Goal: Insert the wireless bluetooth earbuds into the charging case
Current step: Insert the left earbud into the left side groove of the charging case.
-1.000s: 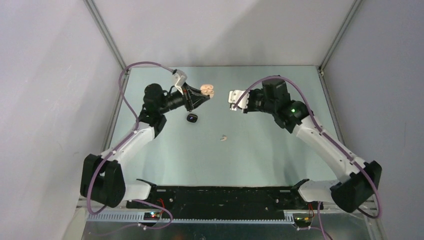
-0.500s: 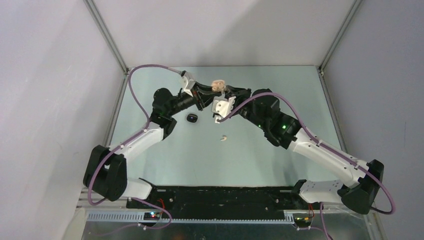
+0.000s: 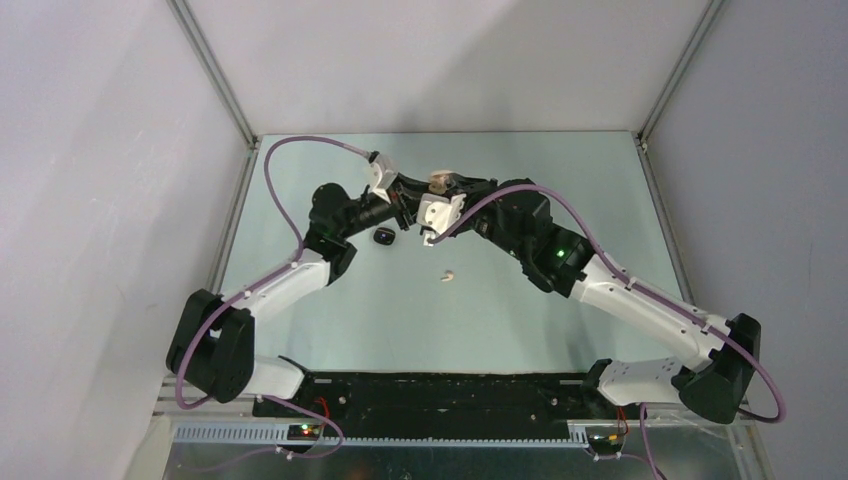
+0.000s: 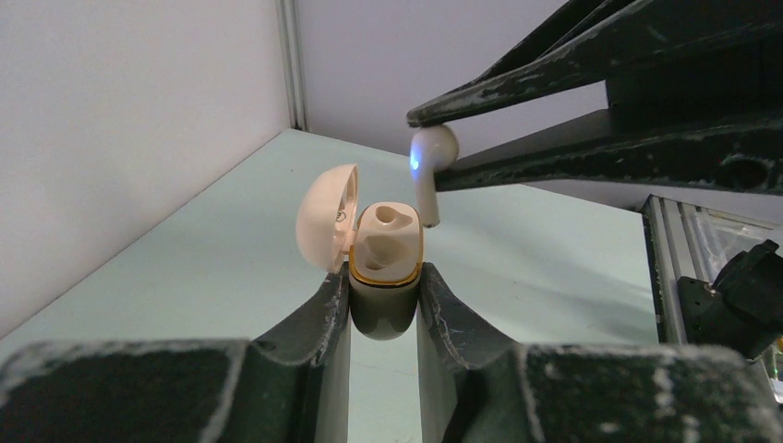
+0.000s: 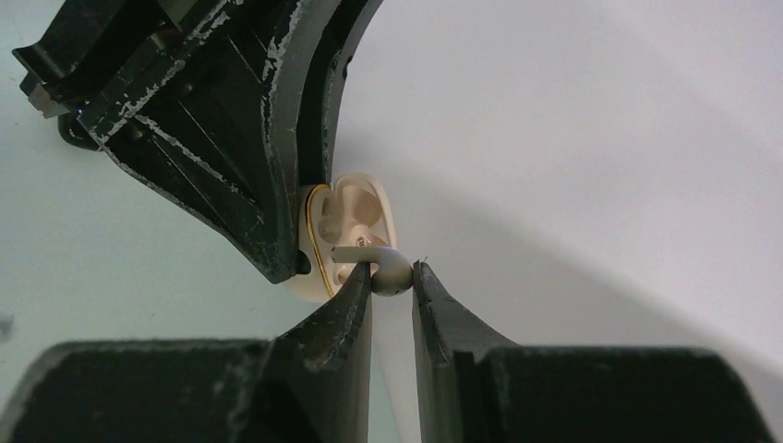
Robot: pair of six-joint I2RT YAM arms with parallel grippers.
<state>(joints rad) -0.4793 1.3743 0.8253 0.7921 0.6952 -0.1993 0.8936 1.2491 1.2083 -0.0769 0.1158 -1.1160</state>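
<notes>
In the upper centre of the overhead view, the left end effector is clamping a smooth, pebble-shaped cream charging case, lid hinged open, while the right end effector is pinching a glossy cream earbud just beside its moulded sockets.

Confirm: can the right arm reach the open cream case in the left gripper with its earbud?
Probably yes. The right gripper holds the cream earbud close by the charging case; its lid is swung aside, and the left gripper clamps only its sides.
</notes>
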